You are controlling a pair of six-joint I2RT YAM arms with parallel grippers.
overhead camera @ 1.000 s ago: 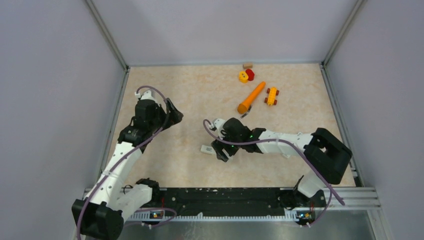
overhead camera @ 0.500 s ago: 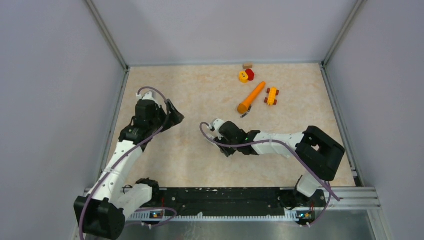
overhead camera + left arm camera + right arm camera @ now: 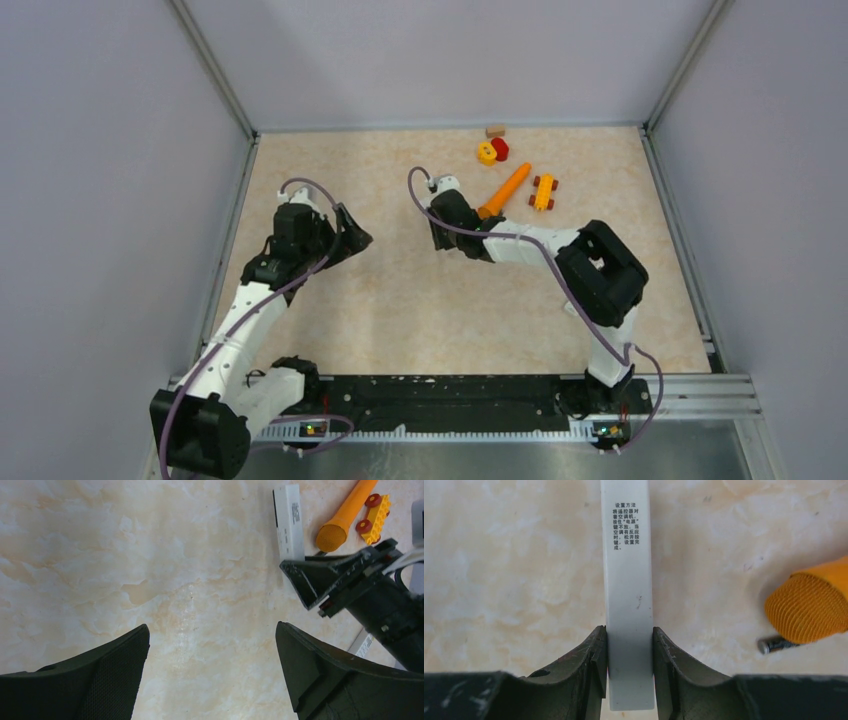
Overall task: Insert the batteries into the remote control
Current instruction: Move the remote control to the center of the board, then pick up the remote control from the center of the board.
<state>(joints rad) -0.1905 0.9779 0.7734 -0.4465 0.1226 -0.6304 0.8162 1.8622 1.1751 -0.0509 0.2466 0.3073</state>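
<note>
Between the fingers of your right gripper sat the remote control, a slim white bar with its printed side up. The jaws were closed across its width near its near end, and the bar ran away toward twelve o'clock in the right wrist view. Whether it touched the table could not be told.

At three o'clock of those fingers lay one battery, partly tucked under the fat end of the orange carrot toy.

Seen from the top camera, your right gripper was near the table's middle. The carrot toy was at two o'clock of it, with a yellow toy car just beside the carrot.

Your left gripper hovered at nine o'clock of the right one, well apart, its jaws wide and holding nothing.
</note>
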